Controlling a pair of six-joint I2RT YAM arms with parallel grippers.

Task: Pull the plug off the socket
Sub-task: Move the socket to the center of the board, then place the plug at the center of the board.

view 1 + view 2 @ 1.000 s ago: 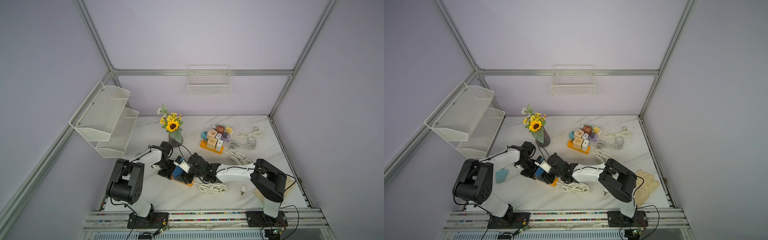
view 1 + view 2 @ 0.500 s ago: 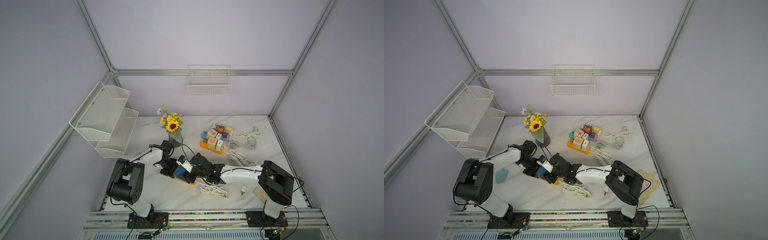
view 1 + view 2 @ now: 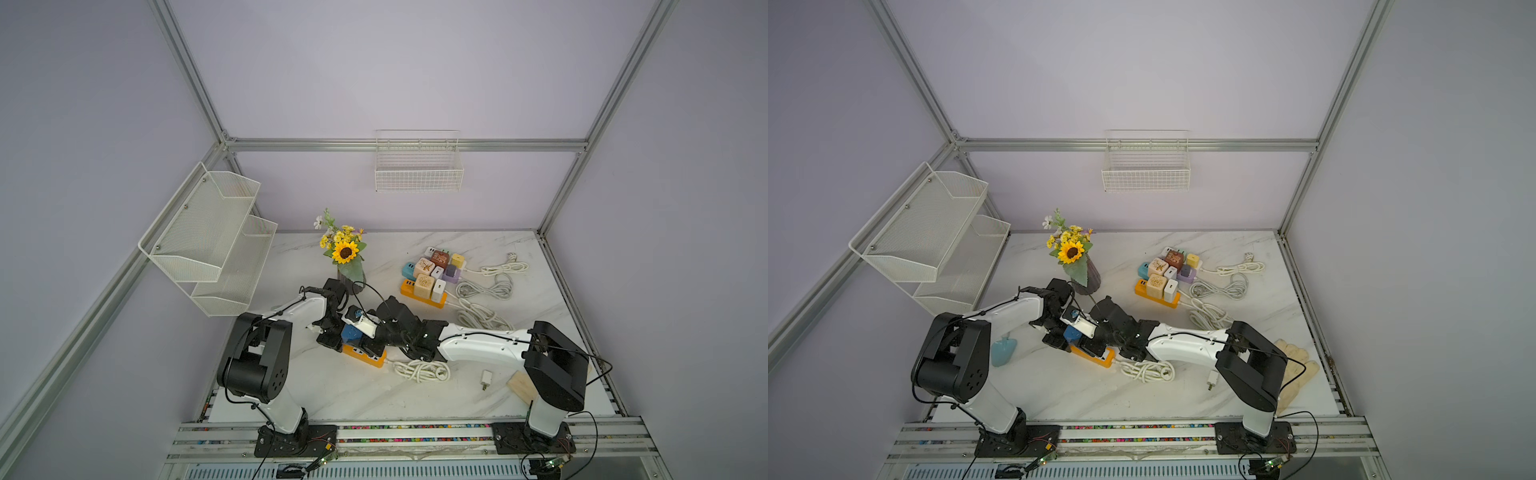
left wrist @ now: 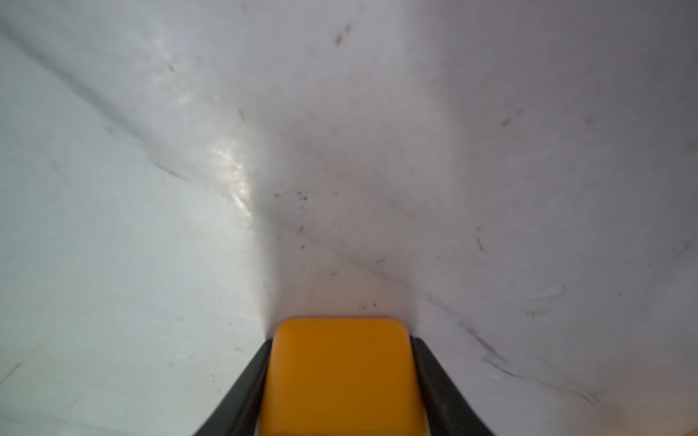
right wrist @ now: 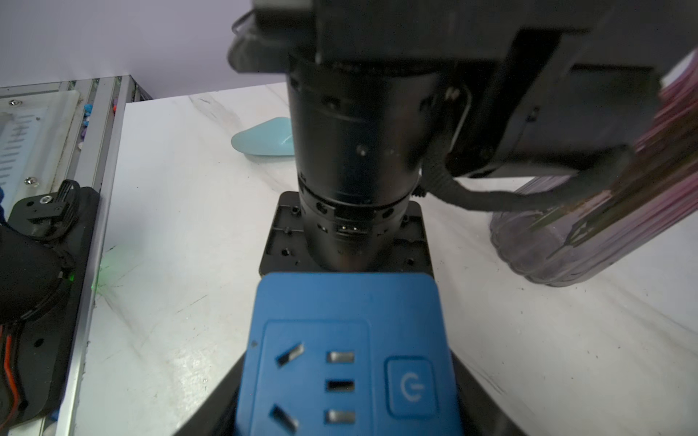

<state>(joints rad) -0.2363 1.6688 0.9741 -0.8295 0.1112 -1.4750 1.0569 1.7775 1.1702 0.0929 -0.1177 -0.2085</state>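
Lately the right arm has moved higher; the right end effector (image 5: 347, 381), half open, grips the blue cube-shaped plug (image 5: 345, 298), just above the orange plastic power strip (image 4: 340, 381), so we judge the pull barely begun. The left end effector (image 4: 342, 339) clamps that strip's end tight. Only the plug's power symbol reads.

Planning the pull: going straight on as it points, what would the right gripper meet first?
Probably the left arm's black wrist, just beyond the blue plug it grips; depth unclear.
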